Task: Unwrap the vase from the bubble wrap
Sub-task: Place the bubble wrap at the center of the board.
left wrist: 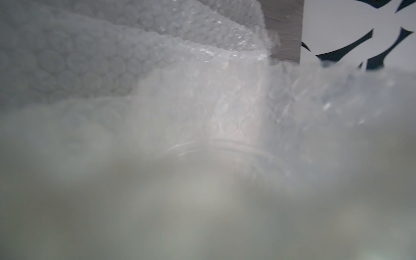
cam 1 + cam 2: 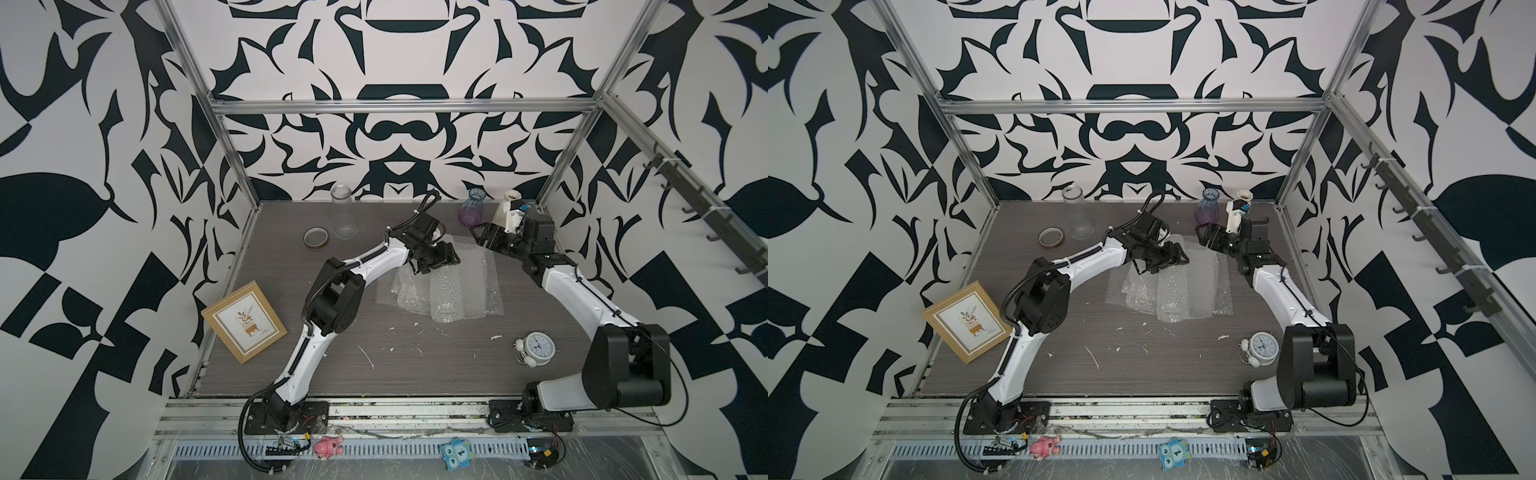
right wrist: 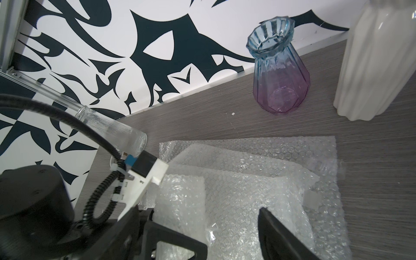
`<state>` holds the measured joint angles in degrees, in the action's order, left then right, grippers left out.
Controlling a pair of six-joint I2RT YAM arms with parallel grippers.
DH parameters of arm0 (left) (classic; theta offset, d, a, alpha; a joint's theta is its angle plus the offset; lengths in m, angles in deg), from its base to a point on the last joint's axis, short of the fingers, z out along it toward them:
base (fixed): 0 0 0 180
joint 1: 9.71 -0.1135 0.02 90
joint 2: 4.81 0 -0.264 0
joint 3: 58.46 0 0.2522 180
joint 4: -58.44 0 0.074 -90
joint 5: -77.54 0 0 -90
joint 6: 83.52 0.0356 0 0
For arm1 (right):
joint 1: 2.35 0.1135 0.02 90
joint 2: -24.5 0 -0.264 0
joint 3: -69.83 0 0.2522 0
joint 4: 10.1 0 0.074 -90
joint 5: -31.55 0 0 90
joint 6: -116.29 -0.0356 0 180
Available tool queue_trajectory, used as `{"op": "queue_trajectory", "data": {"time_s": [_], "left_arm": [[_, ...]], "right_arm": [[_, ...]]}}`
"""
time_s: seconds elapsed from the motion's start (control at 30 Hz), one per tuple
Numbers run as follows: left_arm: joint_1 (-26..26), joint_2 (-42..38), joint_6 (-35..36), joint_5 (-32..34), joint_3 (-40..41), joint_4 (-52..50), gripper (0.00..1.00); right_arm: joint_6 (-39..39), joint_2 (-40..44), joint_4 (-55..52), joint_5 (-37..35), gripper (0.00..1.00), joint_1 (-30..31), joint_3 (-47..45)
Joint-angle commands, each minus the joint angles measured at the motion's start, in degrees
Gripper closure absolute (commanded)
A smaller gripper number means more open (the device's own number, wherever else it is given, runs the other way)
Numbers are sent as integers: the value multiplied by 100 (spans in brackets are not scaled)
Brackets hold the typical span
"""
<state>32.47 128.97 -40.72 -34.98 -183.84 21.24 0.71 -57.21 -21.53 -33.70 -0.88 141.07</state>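
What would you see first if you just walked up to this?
The wild black-and-white walls all around. Then the crumpled bubble wrap mid-table, with the left arm and right arm reaching toward it. A blue-purple vase stands behind, by the back wall.

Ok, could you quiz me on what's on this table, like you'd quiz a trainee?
1. True or false: the right end effector is open.
2. The left end effector reaches over: A the clock, B the bubble wrap, C the tape.
3. Fill in: beside the purple vase stands a ____ vase.

Key: 1 true; 2 B; 3 white, meaning the white vase.
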Motion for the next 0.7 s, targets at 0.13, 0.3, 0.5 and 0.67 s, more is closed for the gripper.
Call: {"op": "queue_trajectory", "data": {"time_s": [0.13, 0.3, 0.5, 0.67], "left_arm": [[-112, 347, -230, 52, -348, -360, 10], [-112, 283, -137, 152, -488, -583, 7], [-122, 12, -9, 205, -387, -660, 5], [-122, -246, -132, -67, -104, -320, 5]], "right_arm": [[-21, -45, 258, 139, 16, -38, 6], [-8, -55, 260, 144, 16, -33, 9], [81, -40, 184, 136, 16, -44, 14], [425, -39, -200, 96, 16, -49, 135]]}}
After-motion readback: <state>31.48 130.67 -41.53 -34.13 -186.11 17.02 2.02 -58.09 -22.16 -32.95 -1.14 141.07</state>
